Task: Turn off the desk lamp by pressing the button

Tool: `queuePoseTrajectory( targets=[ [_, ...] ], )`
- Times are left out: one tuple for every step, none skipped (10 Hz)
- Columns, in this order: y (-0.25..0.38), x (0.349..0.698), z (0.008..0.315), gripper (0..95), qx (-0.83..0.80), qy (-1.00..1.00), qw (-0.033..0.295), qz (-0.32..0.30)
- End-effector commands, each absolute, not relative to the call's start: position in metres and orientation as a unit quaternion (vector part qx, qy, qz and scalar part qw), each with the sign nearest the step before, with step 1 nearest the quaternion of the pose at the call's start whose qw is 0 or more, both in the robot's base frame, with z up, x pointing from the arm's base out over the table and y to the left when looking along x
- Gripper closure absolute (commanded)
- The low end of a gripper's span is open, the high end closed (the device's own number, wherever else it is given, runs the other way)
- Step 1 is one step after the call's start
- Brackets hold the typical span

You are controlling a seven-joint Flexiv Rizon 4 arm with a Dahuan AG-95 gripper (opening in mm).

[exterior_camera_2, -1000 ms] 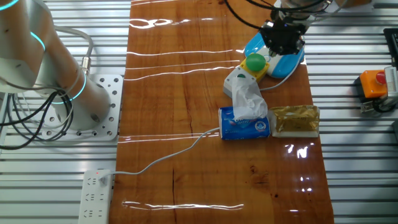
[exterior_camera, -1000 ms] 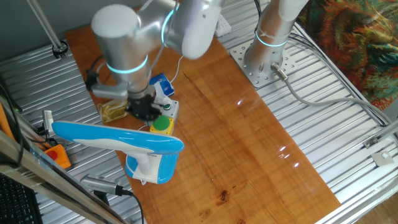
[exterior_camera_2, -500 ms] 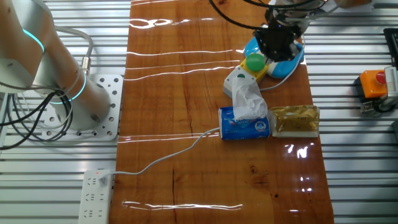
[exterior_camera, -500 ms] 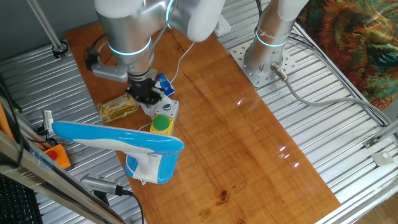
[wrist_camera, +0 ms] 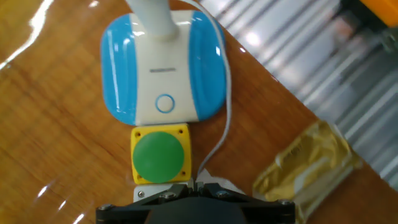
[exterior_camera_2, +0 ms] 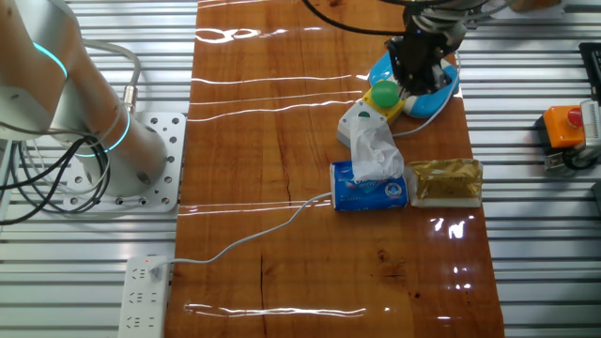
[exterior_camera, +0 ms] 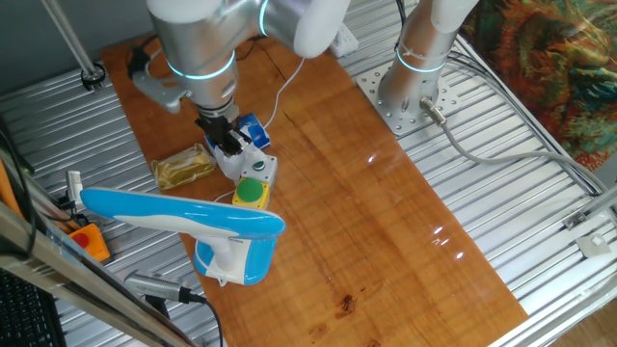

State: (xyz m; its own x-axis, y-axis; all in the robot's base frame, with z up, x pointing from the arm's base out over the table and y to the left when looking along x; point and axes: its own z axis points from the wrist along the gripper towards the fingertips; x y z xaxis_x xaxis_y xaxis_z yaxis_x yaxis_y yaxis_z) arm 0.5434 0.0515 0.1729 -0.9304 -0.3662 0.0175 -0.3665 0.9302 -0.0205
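Observation:
The desk lamp has a long blue head (exterior_camera: 183,214) and a blue-and-white base (wrist_camera: 165,68) on the wooden table. The green button (wrist_camera: 160,155) with its yellow surround is beside a small white box and right next to the lamp base; it also shows in both fixed views (exterior_camera: 251,191) (exterior_camera_2: 384,93). My gripper (wrist_camera: 196,185) has its fingertips shut together and holds nothing. It is over the white box, just beside the button's yellow surround. In the fixed views the gripper (exterior_camera: 229,145) (exterior_camera_2: 413,77) stands just next to the button.
A blue tissue pack (exterior_camera_2: 369,186) and a gold foil packet (exterior_camera_2: 447,181) lie beside the button box. A small orange box with a red button (exterior_camera_2: 564,125) sits on the metal slats off the table. A white cable runs to a power strip (exterior_camera_2: 146,286).
The gripper has moved from beside the gold packet towards the white box and tissue pack, and the wrist has turned. Lamp and button have not moved.

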Motion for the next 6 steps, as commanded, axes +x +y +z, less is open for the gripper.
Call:
queuePoseTrajectory(
  targets=[
    [0.0470, 0.5424, 0.1784, 95.0, 0.092, -0.996, -0.011, -0.008],
    [0.0470, 0.5424, 0.1786, 95.0, 0.093, -0.996, -0.012, -0.008],
    [0.0470, 0.5425, 0.1786, 95.0, 0.096, -0.995, -0.012, -0.009],
    [0.0471, 0.5432, 0.1789, 95.0, 0.100, -0.995, -0.014, -0.008],
    [0.0471, 0.5437, 0.1791, 95.0, 0.101, -0.995, -0.014, -0.009],
    [0.0471, 0.5437, 0.1791, 95.0, 0.102, -0.995, -0.013, -0.010]
  ],
)
